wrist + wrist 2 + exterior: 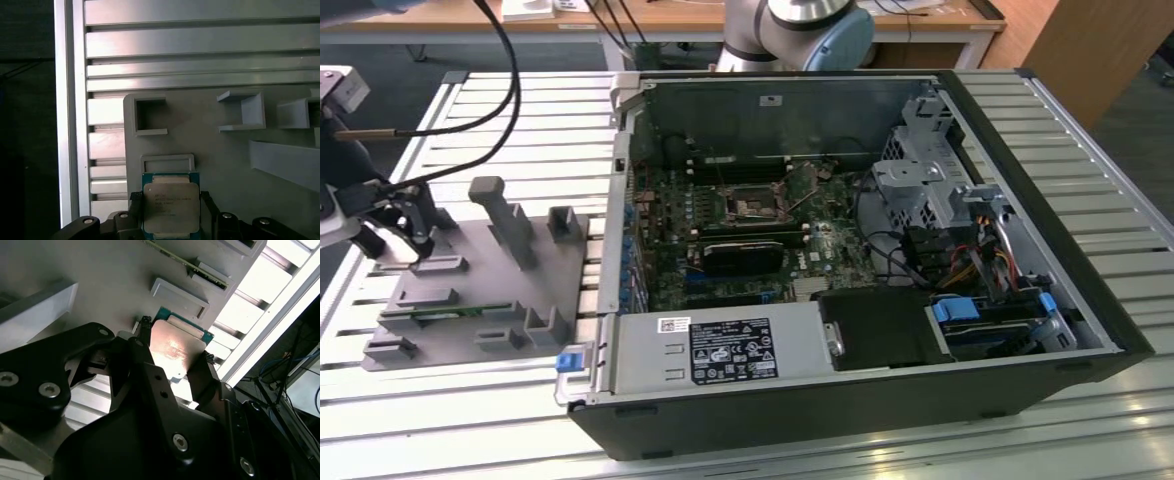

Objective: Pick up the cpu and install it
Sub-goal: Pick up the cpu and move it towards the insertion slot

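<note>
Here, the cpu (171, 212) is clamped between the 2 black fingers (136, 201) of the gripper (171, 198). 1 finger is pressed against each of 2 opposite edges, so the claw stands wide, at the width of the chip. In the second wrist view the silvery metal top of the cpu (176, 351) is lit by a pale glare, and a strip of its green board is seen along the far edge. The chip is raised off the grey fixture plate (220, 150).

The cpu is held above the edge of the plate, close to 1 of its corners. A small rectangular frame (167, 162) moulded on the plate is found just beside the chip, and a larger 3-sided bracket (145, 116) stands further along the same edge. Beyond that edge the bare slats of the table (200, 40) are seen, with the table's rim near.

In the exterior view the gripper (398, 238) is held low over the fixture plate (467, 300), near the table's edge on the exterior view's left. Upright posts (500, 215) are carried by the plate. An open computer case (854, 410) is laid on its side in the middle of the table, well apart from the gripper, and its motherboard (720, 245) is exposed.
</note>
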`<state>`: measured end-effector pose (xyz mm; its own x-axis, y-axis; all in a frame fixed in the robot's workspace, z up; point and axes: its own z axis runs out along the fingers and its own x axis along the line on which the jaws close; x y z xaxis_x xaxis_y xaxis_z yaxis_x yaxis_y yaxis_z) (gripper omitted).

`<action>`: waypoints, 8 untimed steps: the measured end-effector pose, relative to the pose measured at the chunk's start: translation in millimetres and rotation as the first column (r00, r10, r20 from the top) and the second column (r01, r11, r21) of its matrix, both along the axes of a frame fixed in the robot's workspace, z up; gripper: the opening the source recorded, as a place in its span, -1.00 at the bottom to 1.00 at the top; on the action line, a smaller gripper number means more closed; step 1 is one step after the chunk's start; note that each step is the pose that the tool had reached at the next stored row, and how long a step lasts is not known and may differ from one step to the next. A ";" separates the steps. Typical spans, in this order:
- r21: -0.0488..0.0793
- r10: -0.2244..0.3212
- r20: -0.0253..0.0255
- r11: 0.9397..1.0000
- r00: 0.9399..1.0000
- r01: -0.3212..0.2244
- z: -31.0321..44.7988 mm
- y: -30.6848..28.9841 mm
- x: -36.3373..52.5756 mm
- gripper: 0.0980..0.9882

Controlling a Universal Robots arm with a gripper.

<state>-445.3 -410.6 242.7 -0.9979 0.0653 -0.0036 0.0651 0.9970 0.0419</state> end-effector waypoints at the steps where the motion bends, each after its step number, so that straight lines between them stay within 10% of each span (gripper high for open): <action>1: 0.000 0.000 0.000 1.000 1.000 0.000 2.3 0.0 0.0 0.00; 8: 0.000 0.000 0.000 1.000 1.000 0.000 15.5 0.3 0.0 0.00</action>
